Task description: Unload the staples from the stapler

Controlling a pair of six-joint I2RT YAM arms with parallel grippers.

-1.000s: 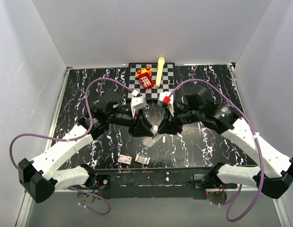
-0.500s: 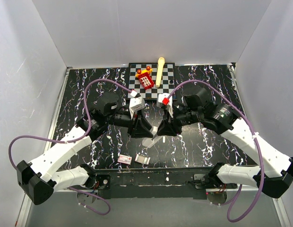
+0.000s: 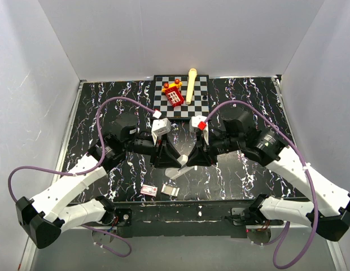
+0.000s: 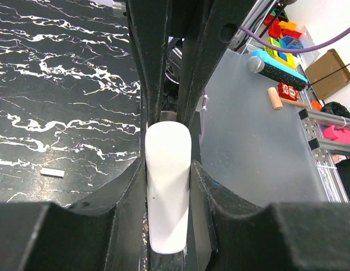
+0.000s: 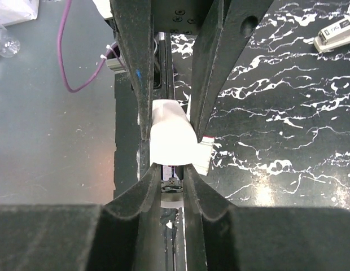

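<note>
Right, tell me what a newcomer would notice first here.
The left gripper and right gripper meet over the middle of the black marbled table, both clamped on a pale slim piece, apparently the stapler. At the far edge, a checkerboard carries a bright red toy and a cream stick.

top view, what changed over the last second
The left gripper and right gripper drew slightly apart and came a little toward the near edge, so more of the small slim white-topped stapler shows between them. The left arm's elbow swung out to the near left. Both still grip the stapler; nothing was released. The red-and-white flat box, the pale grey piece beside it and the checkered board stayed put.
</note>
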